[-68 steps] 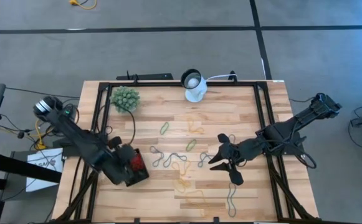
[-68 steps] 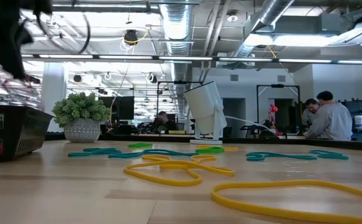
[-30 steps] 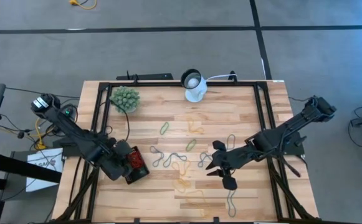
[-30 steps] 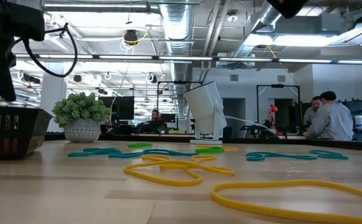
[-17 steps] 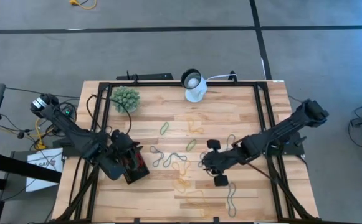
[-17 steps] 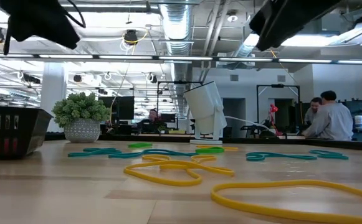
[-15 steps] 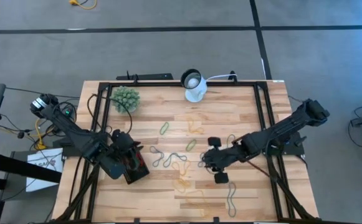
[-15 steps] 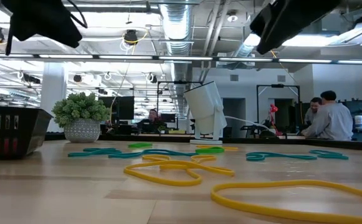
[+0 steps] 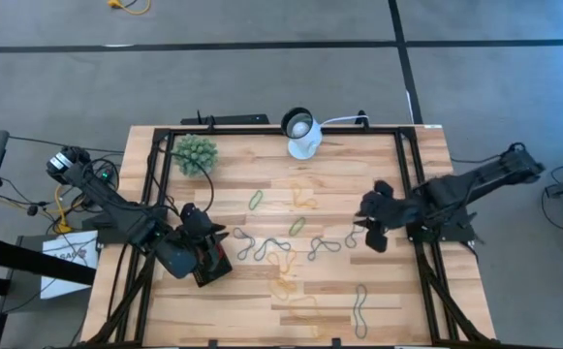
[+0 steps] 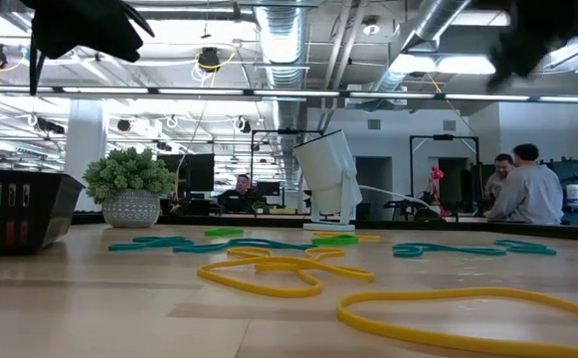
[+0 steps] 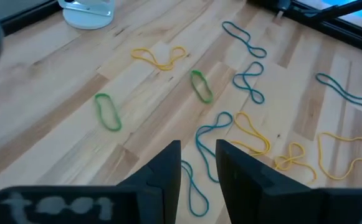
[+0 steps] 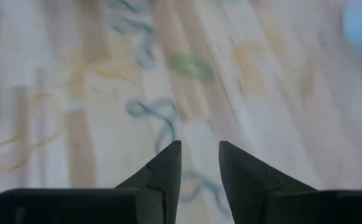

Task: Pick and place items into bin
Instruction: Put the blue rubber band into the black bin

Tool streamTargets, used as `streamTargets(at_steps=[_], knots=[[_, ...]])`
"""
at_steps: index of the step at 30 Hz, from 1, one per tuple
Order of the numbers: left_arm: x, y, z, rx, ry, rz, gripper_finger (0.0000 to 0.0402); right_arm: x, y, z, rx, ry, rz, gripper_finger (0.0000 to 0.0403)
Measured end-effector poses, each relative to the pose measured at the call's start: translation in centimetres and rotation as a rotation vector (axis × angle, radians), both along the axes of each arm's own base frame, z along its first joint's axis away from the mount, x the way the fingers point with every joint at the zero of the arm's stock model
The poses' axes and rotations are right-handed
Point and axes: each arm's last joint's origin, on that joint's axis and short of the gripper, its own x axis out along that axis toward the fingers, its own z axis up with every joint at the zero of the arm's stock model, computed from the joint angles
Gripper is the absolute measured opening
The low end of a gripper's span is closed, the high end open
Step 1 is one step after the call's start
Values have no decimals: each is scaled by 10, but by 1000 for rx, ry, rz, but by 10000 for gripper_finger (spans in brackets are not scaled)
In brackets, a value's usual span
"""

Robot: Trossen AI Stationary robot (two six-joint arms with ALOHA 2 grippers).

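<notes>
Fingers: left gripper [image 9: 206,236] parted narrowly, empty, above bin [image 9: 207,260] at surface's left. Right gripper [image 9: 373,215] parted, empty, right side. Red items in bin; many loops [image 9: 279,246] left mid-surface. Task early.

The middle of the table [image 9: 378,165] is mostly flat, with only thin loops [image 9: 279,248] lying on it, so a tool could pass over them. At the far edge stand the plant [image 9: 195,153] and the white lamp [image 9: 302,136]. The bin [image 9: 208,262] sits under the left tool [image 9: 203,233]. The right tool [image 9: 371,225] hangs by the right rail.
</notes>
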Motion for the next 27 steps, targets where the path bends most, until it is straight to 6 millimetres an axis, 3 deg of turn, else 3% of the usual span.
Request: streamTargets(at_steps=[4, 8, 12, 27], knots=[[0, -1, 0, -1, -1, -4, 88, -12, 2, -48, 61, 77, -135, 102], [0, -1, 0, 3, -7, 1, 88, -15, -2, -77, -47, 192, -124, 102], [0, -1, 1, 6, -16, 7, 88, -6, 1, -90, -171, 272, 44, 102], [1, 0, 2, 54, -43, 32, 88, 23, 3, -140, -162, 497, 78, 102]])
